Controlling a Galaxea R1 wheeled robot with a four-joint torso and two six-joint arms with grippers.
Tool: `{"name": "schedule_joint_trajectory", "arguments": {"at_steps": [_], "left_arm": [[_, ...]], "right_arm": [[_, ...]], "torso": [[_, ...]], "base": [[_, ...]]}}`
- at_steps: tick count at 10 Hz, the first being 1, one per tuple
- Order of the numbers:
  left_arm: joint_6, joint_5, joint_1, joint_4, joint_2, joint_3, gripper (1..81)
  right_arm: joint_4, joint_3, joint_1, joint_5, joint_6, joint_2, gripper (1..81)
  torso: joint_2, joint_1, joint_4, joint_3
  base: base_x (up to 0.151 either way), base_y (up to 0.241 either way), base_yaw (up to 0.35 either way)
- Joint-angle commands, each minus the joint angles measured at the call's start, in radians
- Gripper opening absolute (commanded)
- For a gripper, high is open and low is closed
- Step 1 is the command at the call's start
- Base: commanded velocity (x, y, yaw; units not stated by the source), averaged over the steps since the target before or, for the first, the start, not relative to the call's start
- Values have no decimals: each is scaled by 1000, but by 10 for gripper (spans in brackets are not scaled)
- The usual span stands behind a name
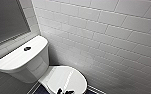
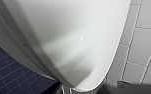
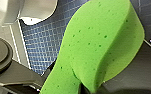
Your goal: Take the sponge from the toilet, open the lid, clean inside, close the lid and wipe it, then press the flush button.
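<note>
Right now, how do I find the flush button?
Find the white toilet by the tiled wall. Look at its tank, behind the closed lid. The flush button is the one small dark spot in the middle of the white tank top.

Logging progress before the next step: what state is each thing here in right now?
toilet: lid closed, down over the bowl.
sponge: bent, clamped in the right gripper.
flush button: on the tank top, nothing touching it.
</note>
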Motion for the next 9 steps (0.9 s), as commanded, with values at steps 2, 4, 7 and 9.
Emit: {"name": "schedule_joint_trajectory", "arguments": {"at_steps": [2, 4, 7, 9], "left_arm": [[19, -46, -155, 44, 29, -37, 811], [19, -46, -168, 70, 46, -48, 811], [19, -61, -182, 73, 21, -4, 811], [16, -64, -183, 73, 9, 10, 811]], "right_arm": [[-15, 30, 21, -55, 1, -44, 10], [-17, 28, 21, -55, 1, -41, 10], [-18, 28, 25, -60, 1, -35, 10], [-18, 27, 25, -62, 1, -32, 10]], "torso": [[0, 0, 0, 0], [0, 0, 0, 0], [0, 0, 0, 0], [0, 0, 0, 0]], "base": [[0, 0, 0], [0, 0, 0], [0, 0, 0], [0, 0, 0]]}}
